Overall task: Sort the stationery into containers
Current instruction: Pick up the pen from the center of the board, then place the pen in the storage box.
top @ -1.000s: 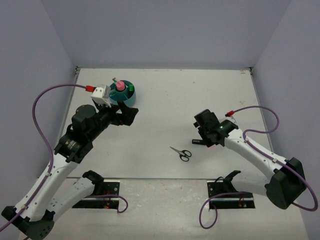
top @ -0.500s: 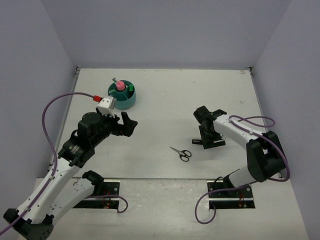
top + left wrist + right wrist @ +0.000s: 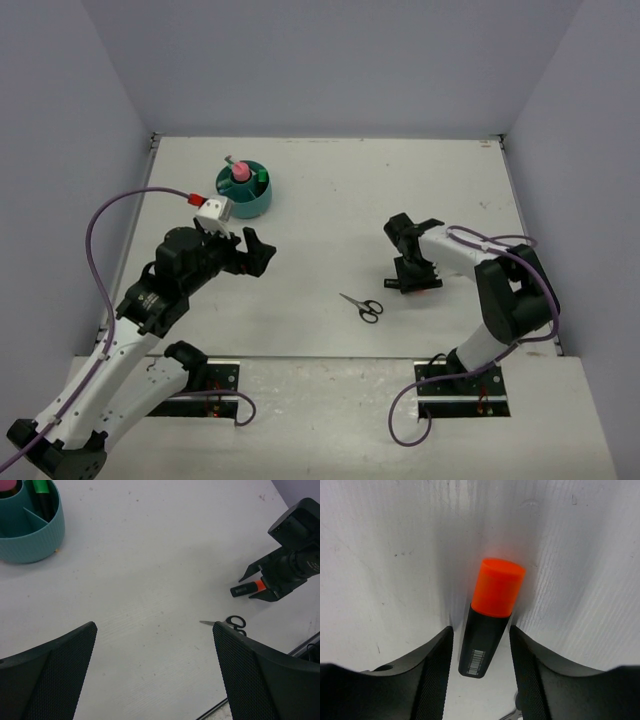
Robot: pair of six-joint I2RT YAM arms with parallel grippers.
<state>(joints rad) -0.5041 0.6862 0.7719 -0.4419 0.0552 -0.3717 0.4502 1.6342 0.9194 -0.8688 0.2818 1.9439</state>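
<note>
Counter [image 3: 335,205] bare between organizer [image 3: 246,192] and right hand [image 3: 413,283]: wide passage. Scissors [image 3: 361,307] lie near front edge, just beside right hand. Left hand [image 3: 256,250] hangs near organizer's front. Walls [image 3: 330,70] close three sides.

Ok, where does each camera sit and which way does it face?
Top: high behind the near edge, looking down at the table; left arm and right arm show.
Left wrist: looking across at organizer, scissors, right gripper; own open fingers frame it.
Right wrist: looking down at the marker between its fingers.
Shared: both wrists see the marker.
</note>
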